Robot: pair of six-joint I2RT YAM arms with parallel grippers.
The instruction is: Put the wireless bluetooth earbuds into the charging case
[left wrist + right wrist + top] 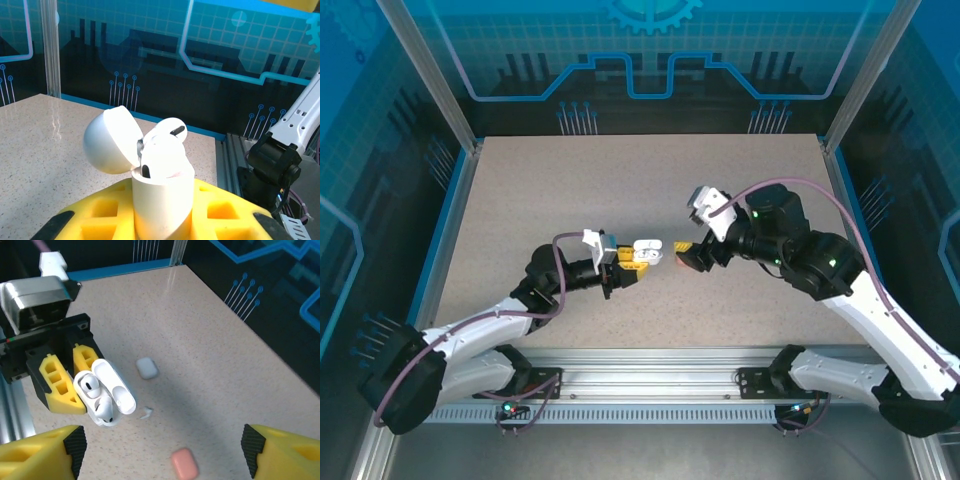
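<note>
My left gripper (631,258) is shut on a white charging case (162,200), held upright above the table with its lid (112,140) swung open. Two white earbuds sit in the case, one (89,386) deep in its well and the other (105,409) standing a little higher. My right gripper (162,450) is open with nothing between its yellow fingers (45,452), hanging above the table just right of the case (647,249). A loose white earbud (145,413) lies on the table below.
A closed white case (147,368) and a closed salmon-pink case (184,463) lie on the speckled table (215,365) under my right gripper. The aluminium rail (235,155) runs along the near edge.
</note>
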